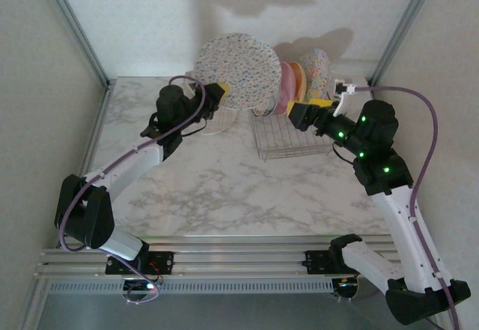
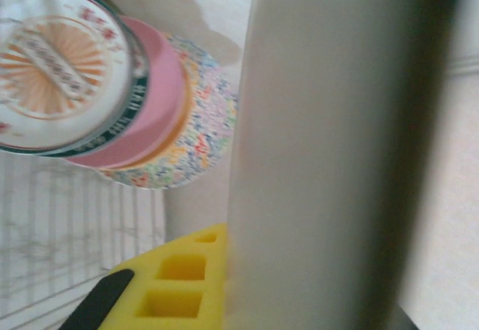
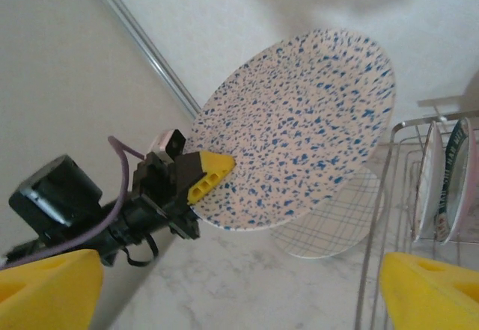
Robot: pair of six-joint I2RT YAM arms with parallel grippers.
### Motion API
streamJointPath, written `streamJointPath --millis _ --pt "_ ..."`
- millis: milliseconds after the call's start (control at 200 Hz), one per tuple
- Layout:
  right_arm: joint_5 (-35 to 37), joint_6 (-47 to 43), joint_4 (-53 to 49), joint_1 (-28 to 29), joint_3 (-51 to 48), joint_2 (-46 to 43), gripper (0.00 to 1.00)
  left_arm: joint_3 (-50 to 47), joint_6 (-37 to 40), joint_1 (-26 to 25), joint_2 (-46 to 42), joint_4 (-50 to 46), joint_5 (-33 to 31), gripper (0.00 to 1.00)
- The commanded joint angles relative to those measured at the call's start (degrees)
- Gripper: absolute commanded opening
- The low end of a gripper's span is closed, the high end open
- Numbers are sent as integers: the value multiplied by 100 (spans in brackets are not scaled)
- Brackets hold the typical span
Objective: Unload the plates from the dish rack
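The dish rack (image 1: 288, 139) is sitting at the far right of the marble bench (image 1: 224, 188), close to the back wall. Five plates are standing on edge in its far slots, packed one behind another. Seen from the left wrist, a white plate (image 2: 52, 68) with a dark rim and an orange sunburst centre is facing forward. A plate with a dark green lettered rim is standing right behind it, then a pink one. Next is coming a yellow-orange plate (image 1: 298, 83), and a multicolour-speckled plate (image 1: 316, 72) is closing the row at the back. The near part of the rack's grid base is lying bare.

A sixth plate, the large blue-speckled plate (image 1: 236, 68), is hanging in the air to the left of the rack, tilted with its face turned toward the right arm. It is out of the rack's slots. The left arm's jaws are clamping together on its lower rim, a yellow finger pressing against its face in the right wrist view. From the left wrist it is showing edge-on as a broad pale blur.

Below it, a checked plate (image 3: 329, 229) is lying flat on the bench, just left of the rack's wire end.

The right arm's jaws are standing wide apart and gripping nothing. Their yellow fingers (image 3: 45, 292) are sitting at the two lower corners of that arm's own view. From above, these jaws are hovering at the rack's right side, near the standing plates.
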Motion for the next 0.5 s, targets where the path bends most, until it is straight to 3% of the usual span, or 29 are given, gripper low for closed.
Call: streamJointPath --millis 0,190,496 --pt "376 -998 -238 237 -172 -91 99 -378 6 295 -421 395 -29 0" --pt "877 -1632 -265 665 -441 -233 99 -1243 -50 785 -626 459 -280 0" --pt "844 -1771 -63 1044 -467 18 99 -2283 -368 1313 -366 1063 -563 0"
